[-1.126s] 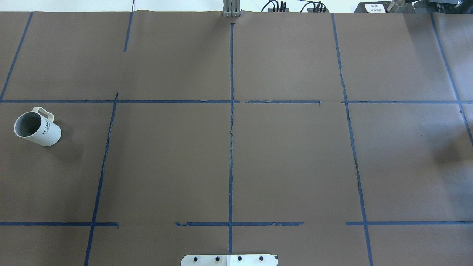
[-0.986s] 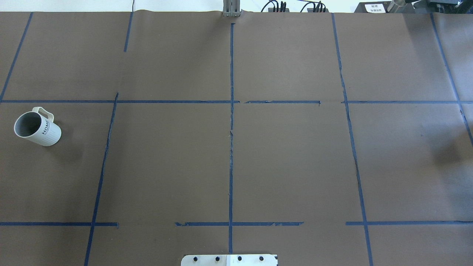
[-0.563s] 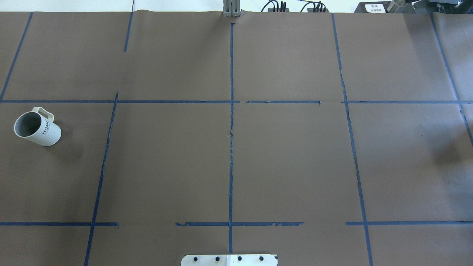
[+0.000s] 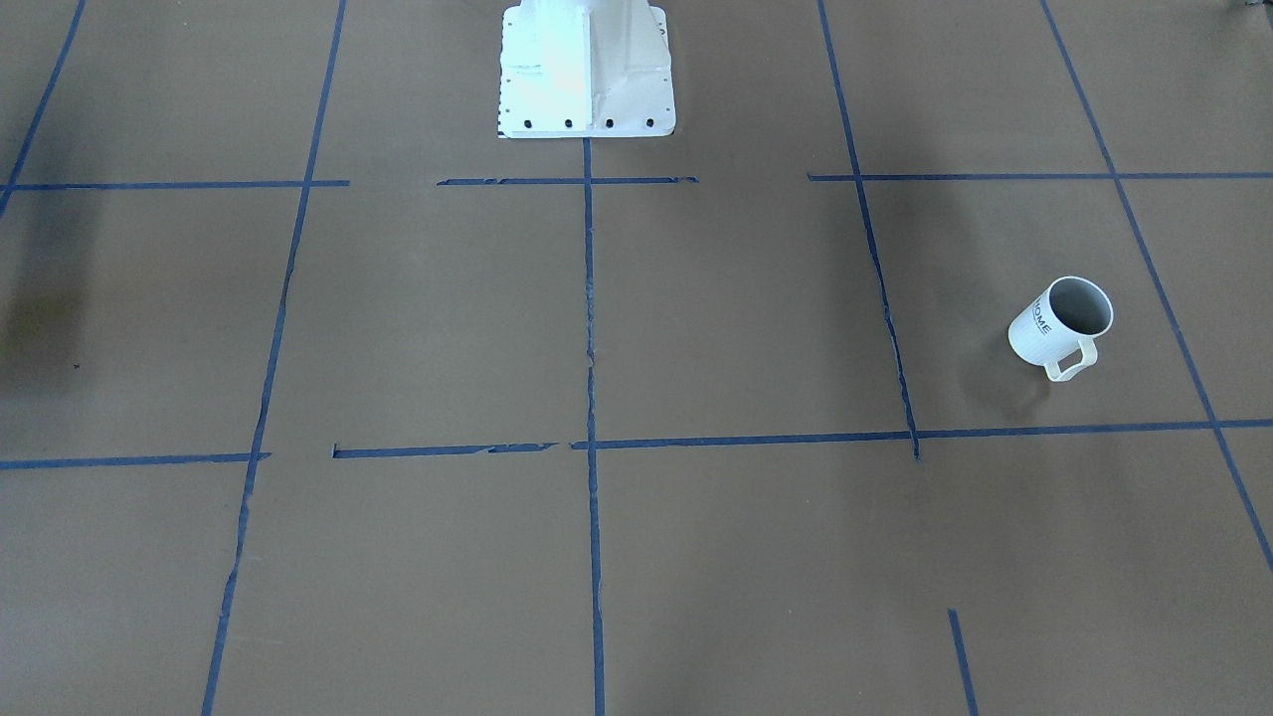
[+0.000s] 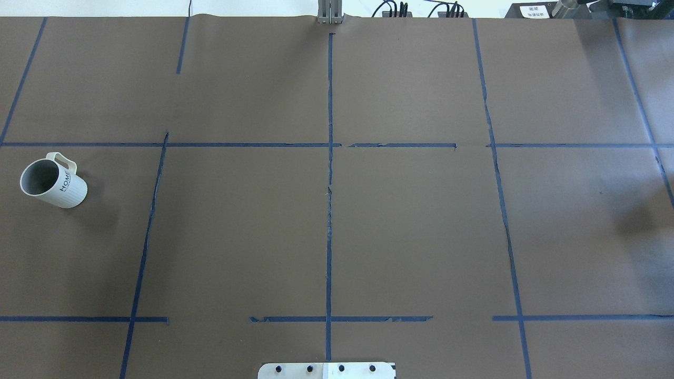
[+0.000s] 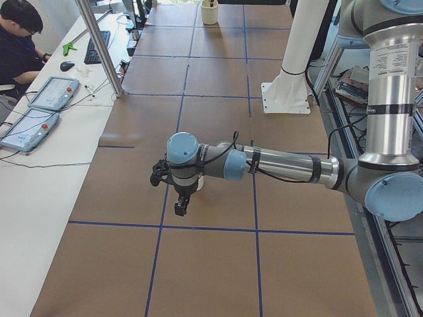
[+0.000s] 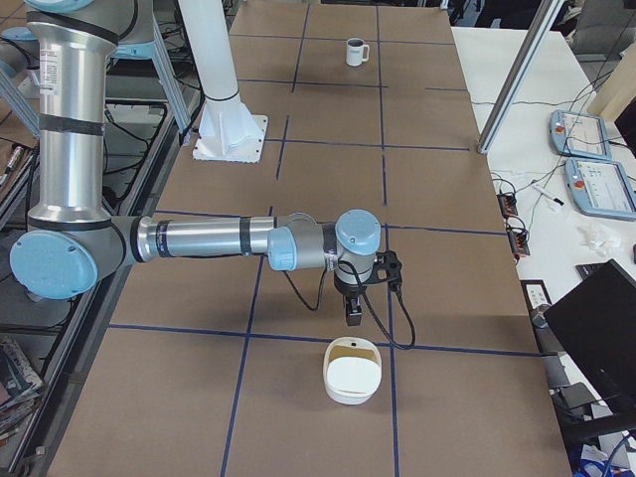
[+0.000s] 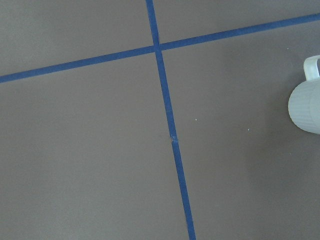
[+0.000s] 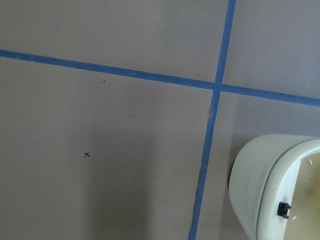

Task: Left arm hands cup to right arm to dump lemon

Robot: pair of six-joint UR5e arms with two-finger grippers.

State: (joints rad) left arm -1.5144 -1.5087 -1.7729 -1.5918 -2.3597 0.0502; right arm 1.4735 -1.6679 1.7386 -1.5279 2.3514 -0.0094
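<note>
Cup [image 5: 52, 183] upright at the bench's [image 5: 237, 237] left end, handle far. We place the left tool [image 6: 179, 209] near it, the right tool [image 7: 353, 314] well apart; both tools are open.

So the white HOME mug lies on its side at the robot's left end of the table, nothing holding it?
Not quite: the mug stands upright, mouth up, as the exterior right view shows. The rest holds: it is at the robot's left end of the table, nothing holding it.
</note>
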